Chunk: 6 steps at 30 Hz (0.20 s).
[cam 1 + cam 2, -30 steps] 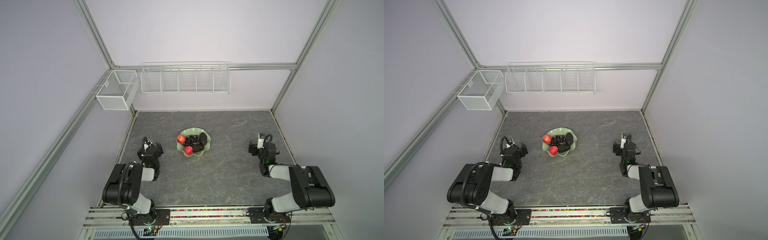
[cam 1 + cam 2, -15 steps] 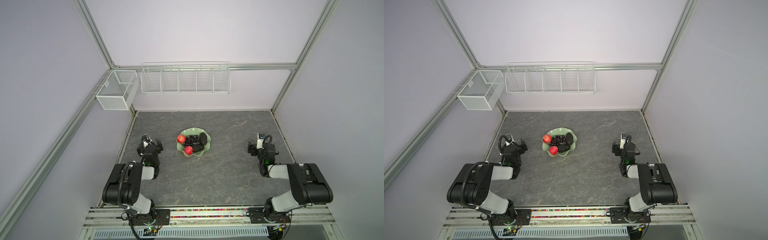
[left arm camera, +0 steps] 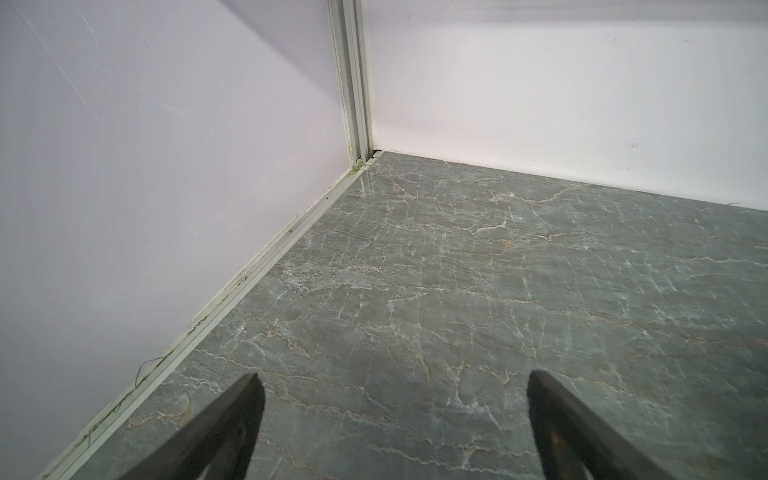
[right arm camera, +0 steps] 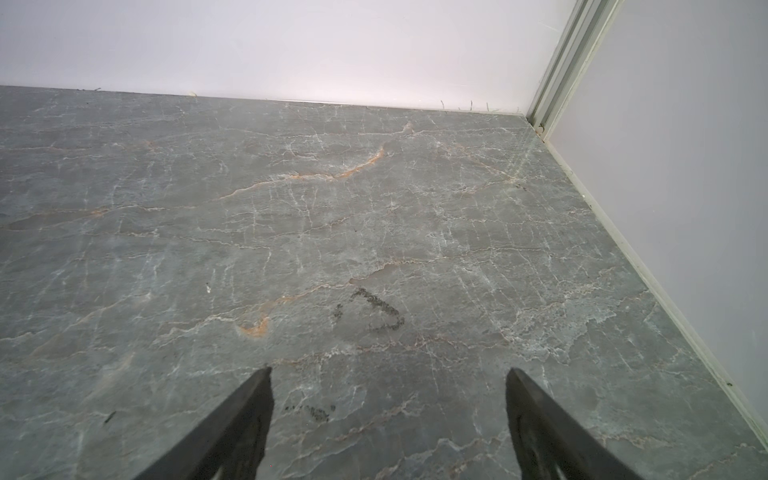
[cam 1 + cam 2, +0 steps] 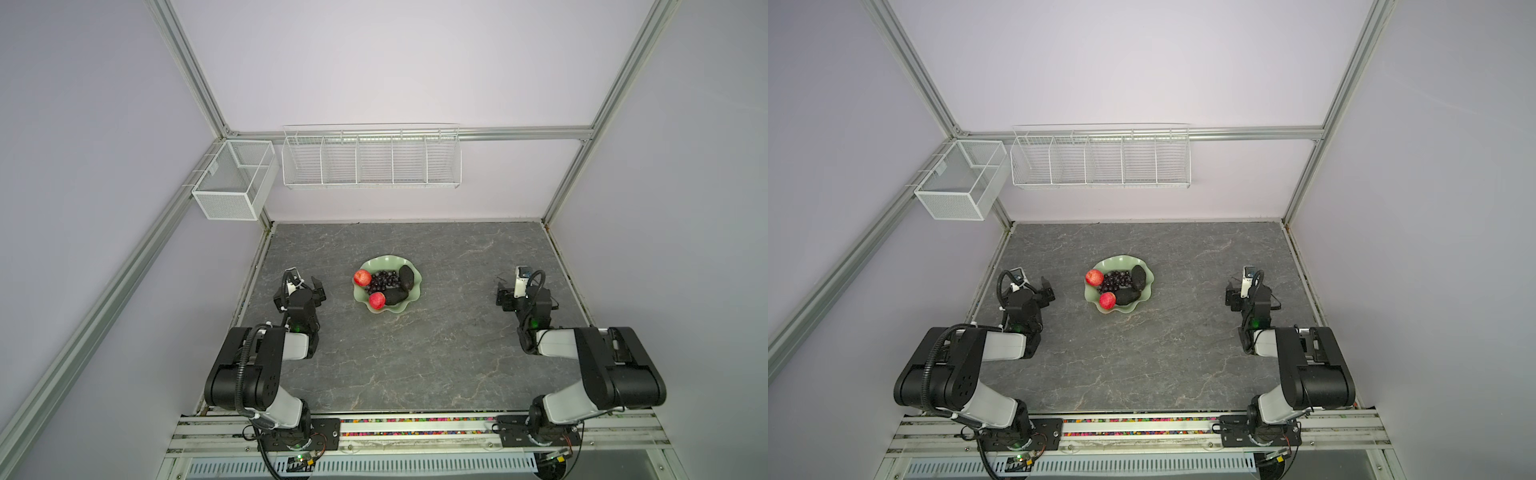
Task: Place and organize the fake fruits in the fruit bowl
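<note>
"Are the arms busy?"

"No. The left pincer gapes wide over the bare grey marbled bench, gripping nothing. The right pincer is spread and empty too."

"And the fruit?"

"All in the shallow pale green scalloped bowl between the pincers, nearer the left one: two small red apples, two dark rough oval avocados and a bunch of dark purple grapes."

"Any risk?"

"It looks finished to me. A needless reach in could clip the rim and roll an apple out."

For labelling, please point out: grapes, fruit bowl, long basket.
grapes (image 5: 382,281): in a top view, middle of bunch.
fruit bowl (image 5: 384,262): in a top view, bare far rim.
long basket (image 5: 374,164): in a top view, middle compartment.
</note>
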Tool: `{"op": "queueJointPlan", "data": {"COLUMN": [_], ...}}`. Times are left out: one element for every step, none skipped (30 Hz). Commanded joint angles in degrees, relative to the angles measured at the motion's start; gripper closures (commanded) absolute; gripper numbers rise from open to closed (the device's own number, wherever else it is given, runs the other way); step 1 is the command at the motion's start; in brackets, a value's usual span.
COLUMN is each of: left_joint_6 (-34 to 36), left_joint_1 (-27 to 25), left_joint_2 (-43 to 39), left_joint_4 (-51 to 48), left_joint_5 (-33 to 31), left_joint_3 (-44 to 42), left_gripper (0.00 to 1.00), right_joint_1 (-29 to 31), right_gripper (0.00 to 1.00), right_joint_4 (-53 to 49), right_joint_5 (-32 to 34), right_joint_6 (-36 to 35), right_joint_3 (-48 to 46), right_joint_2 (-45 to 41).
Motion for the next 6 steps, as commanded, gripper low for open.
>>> {"op": "queueJointPlan", "data": {"left_joint_6": [0.82,0.8,0.77,0.82,0.85,0.79], "left_joint_1": [0.04,0.04,0.04,0.04,0.04,0.04], "left_joint_2": [0.56,0.58,0.61,0.53,0.53,0.54], "left_joint_4": [1.46,1.46,1.46,1.46,1.46,1.46], "left_joint_5": [0.41,0.4,0.43,0.4,0.4,0.41], "left_joint_3": [0.23,0.3,0.29,0.3,0.3,0.29], "left_gripper": [0.02,0.02,0.02,0.02,0.02,0.02], "right_joint_1": [-0.39,-0.58,-0.61,-0.62,-0.62,-0.65], "right_gripper": [0.11,0.11,0.11,0.12,0.12,0.12], "right_joint_4": [1.09,1.0,0.77,0.71,0.92,0.96], "right_joint_5": [-0.34,-0.79,-0.76,-0.78,-0.77,-0.76], "right_joint_6": [-0.35,-0.24,-0.26,-0.26,-0.26,-0.26], "right_joint_3": [0.31,0.43,0.43,0.41,0.34,0.26], "right_joint_2": [0.7,0.69,0.62,0.56,0.57,0.46]}}
